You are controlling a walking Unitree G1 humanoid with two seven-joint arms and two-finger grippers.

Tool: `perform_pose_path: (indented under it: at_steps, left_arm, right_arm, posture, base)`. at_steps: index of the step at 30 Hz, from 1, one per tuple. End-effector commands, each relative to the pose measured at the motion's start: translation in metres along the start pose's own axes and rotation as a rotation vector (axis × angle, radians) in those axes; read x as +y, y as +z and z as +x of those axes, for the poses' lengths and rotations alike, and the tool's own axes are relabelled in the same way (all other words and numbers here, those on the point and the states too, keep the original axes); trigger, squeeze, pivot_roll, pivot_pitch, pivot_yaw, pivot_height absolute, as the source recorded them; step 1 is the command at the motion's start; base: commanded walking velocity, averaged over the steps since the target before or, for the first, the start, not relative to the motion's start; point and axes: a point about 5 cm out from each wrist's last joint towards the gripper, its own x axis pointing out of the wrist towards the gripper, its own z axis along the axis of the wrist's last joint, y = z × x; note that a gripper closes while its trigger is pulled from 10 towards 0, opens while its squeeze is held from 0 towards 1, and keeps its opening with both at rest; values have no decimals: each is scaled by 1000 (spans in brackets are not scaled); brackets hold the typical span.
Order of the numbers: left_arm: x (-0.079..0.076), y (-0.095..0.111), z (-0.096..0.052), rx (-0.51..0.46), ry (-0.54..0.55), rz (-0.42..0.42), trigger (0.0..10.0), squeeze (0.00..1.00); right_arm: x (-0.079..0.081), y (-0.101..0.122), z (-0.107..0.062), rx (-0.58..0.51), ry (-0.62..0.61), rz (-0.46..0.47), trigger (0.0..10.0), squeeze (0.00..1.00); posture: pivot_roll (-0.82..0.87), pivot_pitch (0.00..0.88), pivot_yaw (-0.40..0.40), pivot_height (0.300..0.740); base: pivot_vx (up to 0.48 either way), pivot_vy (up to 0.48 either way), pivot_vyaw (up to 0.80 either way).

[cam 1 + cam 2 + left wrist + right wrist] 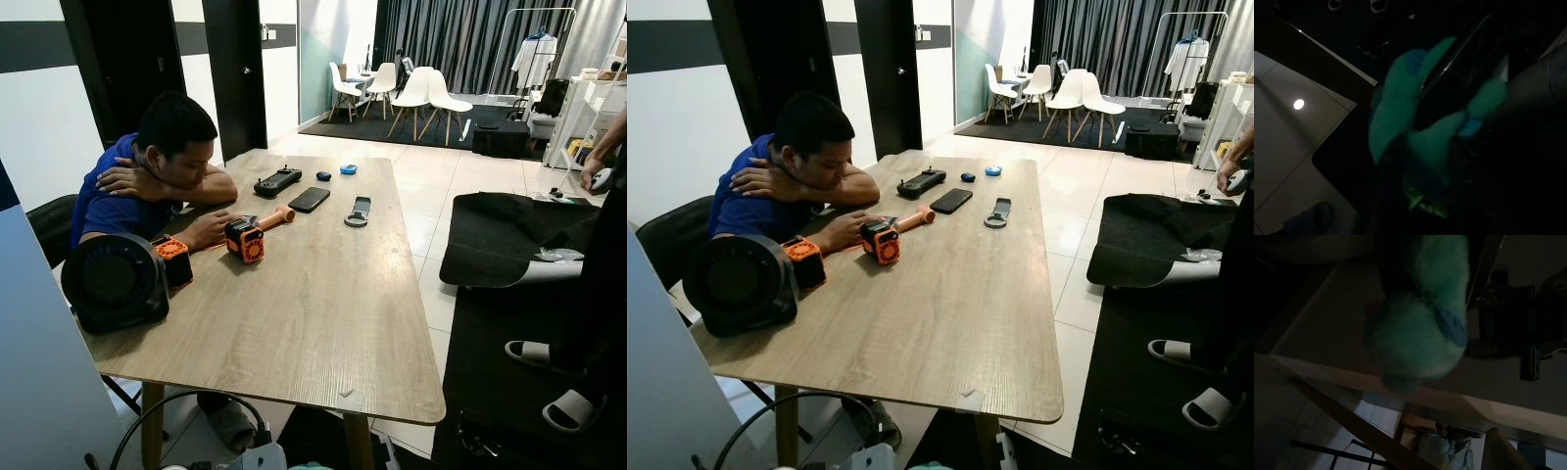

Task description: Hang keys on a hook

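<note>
A small grey and black key-like item [358, 211] lies on the far half of the wooden table [323, 313]; I cannot tell whether it is the keys. Both wrist views are very dark. Close before the lens in the left wrist view hangs a fuzzy green thing [1415, 132], crossed by a dark thin bar, above pale floor tiles. A similar green fuzzy ball [1420, 333] appears in the right wrist view, beside the underside and edge of a table. Neither view lets me make out what grips the green thing.
A person [157, 176] sits at the table's left side, arms on the top. A black phone [309, 199], a controller [277, 182], orange devices [244, 239] and a round black fan [115, 282] lie on it. A second person's slippered feet [573, 409] stand at right on a black mat [509, 235].
</note>
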Motion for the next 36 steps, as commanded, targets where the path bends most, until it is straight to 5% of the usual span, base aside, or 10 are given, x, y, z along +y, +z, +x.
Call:
perform_pose_path:
  at_steps: [1, 9, 11, 12, 13, 18, 21, 27, 36]
  left_arm:
    - [12, 8, 1, -39, 63, -4, 10000, 1000]
    - [13, 7, -1, -27, 74, 23, 10000, 1000]
    - [13, 6, -2, -11, 74, 33, 10000, 525]
    - [13, 6, -2, -11, 74, 33, 10000, 525]
    - [13, 5, -2, -9, 74, 32, 10000, 0]
    - [12, 1, -4, 17, 75, 31, 10000, 0]
    - [11, -4, -7, 57, 76, 30, 10000, 0]
    - [6, -13, -9, 102, 62, 14, 10000, 0]
    - [-3, -20, -10, 129, 47, -6, 10000, 0]
  right_arm:
    - [-1, -11, 0, 32, -6, 33, 0, 0]
    - [-2, -10, -1, 17, -16, 37, 0, 0]
    - [-2, -9, -1, 13, -18, 38, 0, 0]
    - [-2, -9, -1, 13, -18, 38, 0, 0]
    - [-2, -9, -1, 9, -18, 40, 0, 0]
    - [-4, -4, -3, -41, -34, 54, 0, 0]
    - [-12, 13, -11, -207, -120, 81, 0, 0]
    - [-23, 18, -26, -301, -209, 111, 0, 0]
    - [-38, 3, -40, -234, -390, 70, 0, 0]
  posture:
    - [64, 29, 17, 740]
    - [64, 29, 17, 740]
    - [64, 29, 17, 740]
    - [64, 29, 17, 740]
    - [64, 28, 18, 740]
    - [64, 28, 17, 740]
    - [66, 29, 18, 740]
    - [65, 31, 20, 740]
    - [64, 30, 22, 740]
  base:
    - [0, 0, 0]
    - [0, 0, 0]
    - [0, 0, 0]
    - [0, 0, 0]
    - [0, 0, 0]
    - [0, 0, 0]
    - [0, 0, 0]
    - [0, 0, 0]
    - [0, 0, 0]
